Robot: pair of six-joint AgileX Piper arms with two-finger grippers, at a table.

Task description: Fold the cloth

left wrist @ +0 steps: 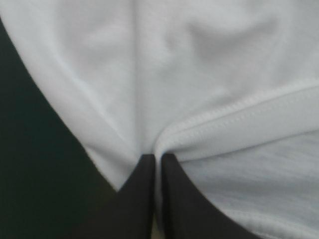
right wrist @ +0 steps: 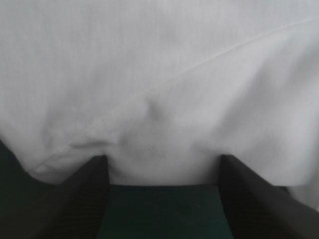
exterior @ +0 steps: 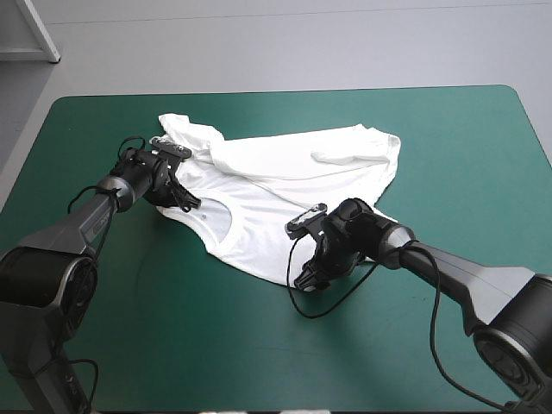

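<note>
A table (exterior: 483, 155) with a teal-green cover (exterior: 216, 345), far corners rounded.

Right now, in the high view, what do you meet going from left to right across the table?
First the left gripper, jaws shut on the T-shirt → its neck opening → the right gripper, jaws open at the hem.

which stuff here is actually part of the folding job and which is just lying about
Part of the job:
- white T-shirt, spread out but rumpled
- left end effector, shut on a stitched edge of the shirt
- right end effector, open at the shirt's edge

Just lying about:
- nothing loose that I can see; only the teal-green table cover underneath
</note>
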